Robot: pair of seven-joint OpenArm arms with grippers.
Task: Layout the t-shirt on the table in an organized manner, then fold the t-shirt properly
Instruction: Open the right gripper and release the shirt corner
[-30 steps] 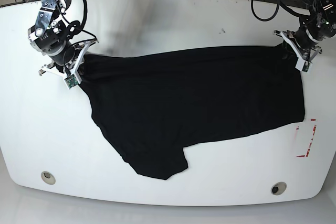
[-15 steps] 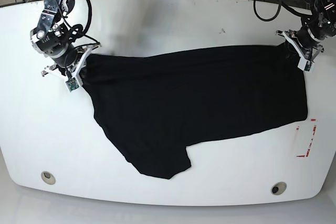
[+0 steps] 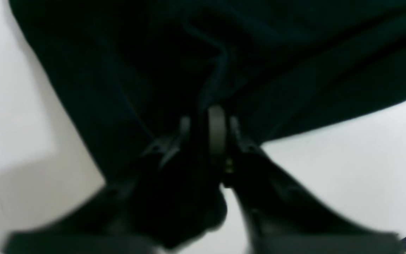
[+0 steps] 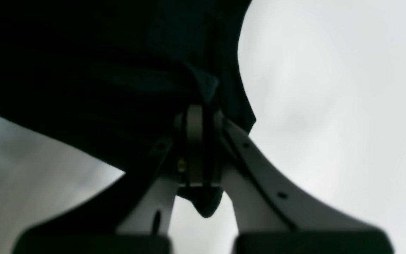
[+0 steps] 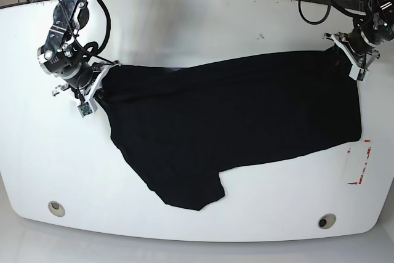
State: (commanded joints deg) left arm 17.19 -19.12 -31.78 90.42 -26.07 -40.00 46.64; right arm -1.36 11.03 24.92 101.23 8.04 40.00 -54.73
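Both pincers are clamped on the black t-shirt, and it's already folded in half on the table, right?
Folded in half. The base view shows the t-shirt folded in half lengthwise on the table. The left pincer and right pincer do each grip an edge.

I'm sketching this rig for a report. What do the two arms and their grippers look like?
Both arms are black and silver metal with looping black cables. The right gripper and left gripper have white curved finger frames; a small green circuit board hangs from the right one. Up close, the right gripper's fingers look pale grey with small holes and grey pads, and the left gripper's fingers appear dark, in shadow.
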